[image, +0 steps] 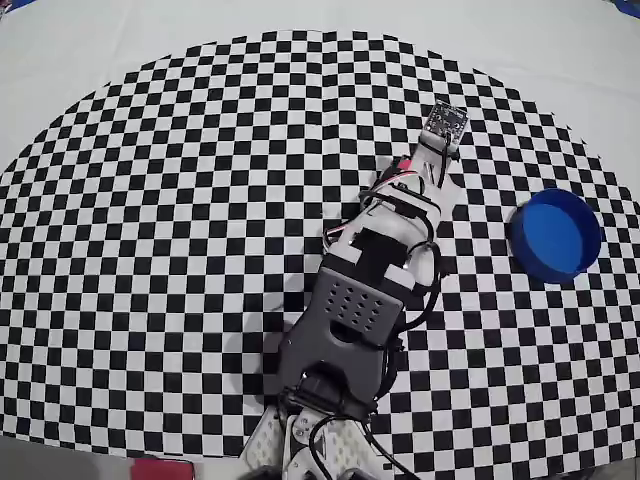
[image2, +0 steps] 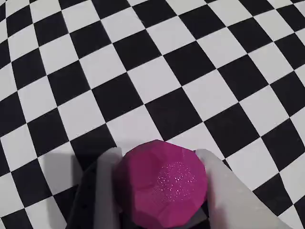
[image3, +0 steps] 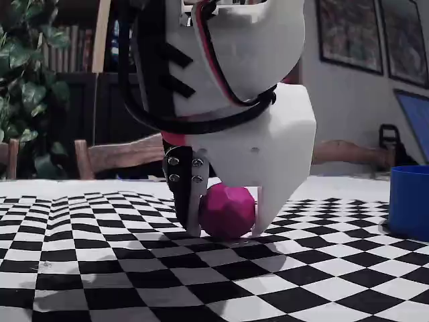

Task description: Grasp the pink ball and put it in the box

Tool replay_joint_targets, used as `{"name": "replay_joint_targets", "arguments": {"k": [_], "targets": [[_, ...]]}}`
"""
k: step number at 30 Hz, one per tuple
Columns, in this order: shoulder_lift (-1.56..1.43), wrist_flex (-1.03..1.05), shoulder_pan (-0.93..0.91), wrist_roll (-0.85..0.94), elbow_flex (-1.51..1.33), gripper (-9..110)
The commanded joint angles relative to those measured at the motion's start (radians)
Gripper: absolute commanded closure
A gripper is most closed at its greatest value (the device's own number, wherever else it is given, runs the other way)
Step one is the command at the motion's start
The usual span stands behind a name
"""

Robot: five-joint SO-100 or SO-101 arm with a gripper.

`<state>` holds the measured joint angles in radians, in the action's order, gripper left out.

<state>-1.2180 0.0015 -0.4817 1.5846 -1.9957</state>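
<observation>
The pink ball (image3: 228,211) is a faceted magenta sphere held between the two fingers of my gripper (image3: 229,231), right down at the checkered cloth. In the wrist view the ball (image2: 162,186) fills the gap between the pale fingers (image2: 107,191), and the gripper (image2: 159,155) is shut on it from both sides. From overhead the gripper (image: 437,150) hides the ball. The box (image: 556,235), a round blue container, stands apart to the right of the gripper in the overhead view. In the fixed view the box (image3: 410,201) shows at the right edge.
The black-and-white checkered cloth (image: 150,200) covers the table, with plain white surface beyond its far curved edge. The arm's body (image: 350,310) stretches from the bottom edge toward the gripper. Wooden chairs (image3: 114,157) and a plant (image3: 27,87) stand behind the table.
</observation>
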Motion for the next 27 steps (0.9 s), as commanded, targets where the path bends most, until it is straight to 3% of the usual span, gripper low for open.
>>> {"name": "replay_joint_targets", "arguments": {"k": [1, 27], "targets": [[-0.106, 0.002, -0.002, 0.006, -0.014, 101], [-0.572, 0.002, -0.032, 0.006, -0.304, 101]]}}
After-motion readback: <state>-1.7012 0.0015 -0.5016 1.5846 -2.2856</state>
